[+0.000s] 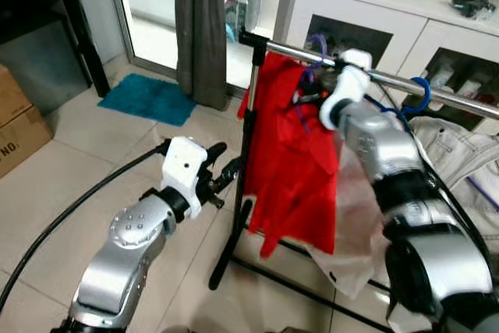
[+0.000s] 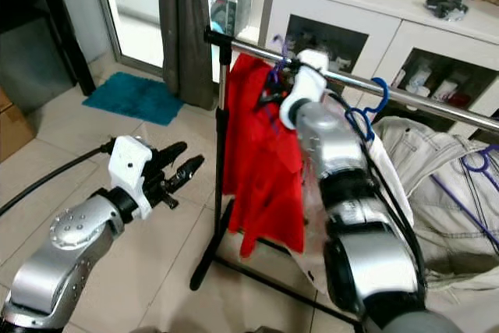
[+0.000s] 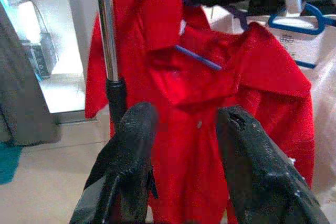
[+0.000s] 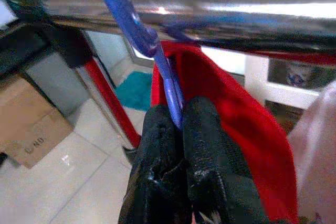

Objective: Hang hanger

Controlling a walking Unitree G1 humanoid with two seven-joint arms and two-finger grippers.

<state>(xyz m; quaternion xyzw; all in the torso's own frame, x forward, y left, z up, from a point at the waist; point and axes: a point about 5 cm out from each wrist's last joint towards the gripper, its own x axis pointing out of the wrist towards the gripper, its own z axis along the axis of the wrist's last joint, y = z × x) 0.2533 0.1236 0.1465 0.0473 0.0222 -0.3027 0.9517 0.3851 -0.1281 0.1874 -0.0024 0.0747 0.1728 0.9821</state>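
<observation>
right hand (image 4: 176, 129) pinches purple hanger (image 4: 157, 56) at rail (image 4: 220, 11), upper centre; lower hook fully before releasing; left hand (image 3: 184, 156) open.

I'm in a home: tiled floor (image 1: 70, 169), white cabinet (image 1: 374, 5) with trophies, curtain (image 1: 201, 29) at glass door, clothes rack (image 1: 257, 60), teal mat (image 1: 148, 99).

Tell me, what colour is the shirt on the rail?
Red shirt, clearest in the left wrist view.
</observation>
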